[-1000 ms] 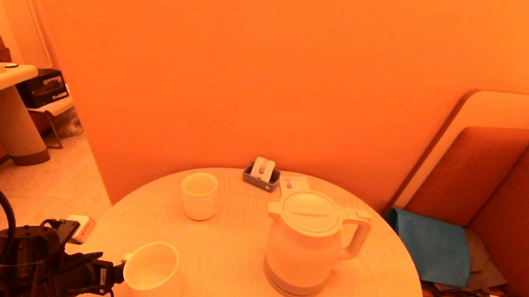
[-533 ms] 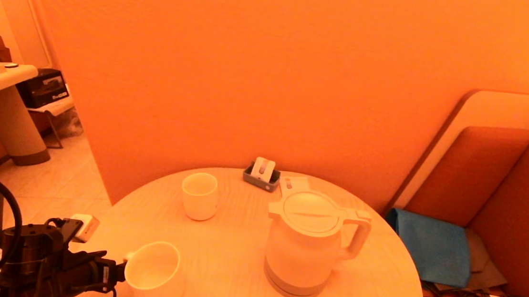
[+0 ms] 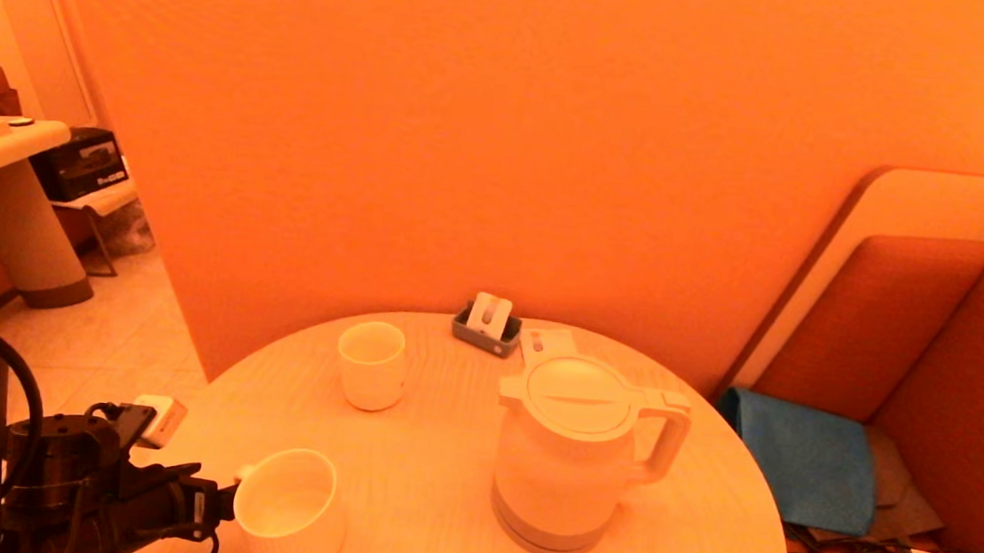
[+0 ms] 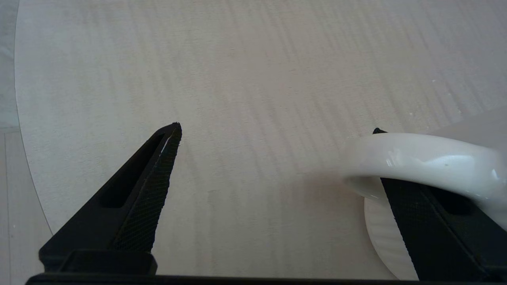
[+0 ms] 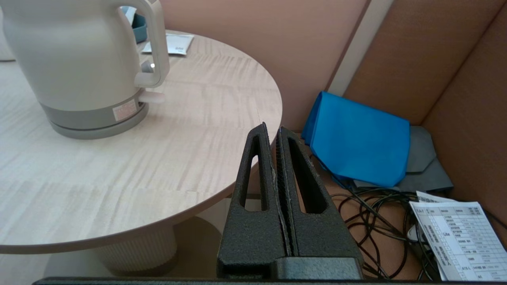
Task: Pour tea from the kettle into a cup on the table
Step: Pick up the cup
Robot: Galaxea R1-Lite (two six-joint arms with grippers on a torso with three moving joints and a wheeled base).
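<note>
Nearest, at the lower left of the head view: left gripper [image 3: 216, 502], at the table [image 3: 428, 503] edge, fingers spread wide in the left wrist view, one finger passing under the handle of a wide white mug [image 3: 291, 511], nothing clamped. Mug standing upright at the lower left of the tabletop, inside pale, contents hard to make out; in the wrist view only its handle and a slice of ribbed wall showing, rest cut off. Right of centre: the kettle [image 3: 570, 453], upright on the table, lid on, handle turned toward the right of the frame, contents hidden behind the closed lid. Farther back, left of centre: the cup [image 3: 371, 364], upright, well apart from kettle and mug, inside too dim to judge. At the far rim: small grey tray [image 3: 485, 329] holding a white item, not identifiable. Right gripper [image 5: 273, 132] absent from the head view; in its own wrist view, fingers pressed together on nothing, off the table edge, with blue cloth [image 5: 358, 144], cables and a printed sheet beyond.
</note>
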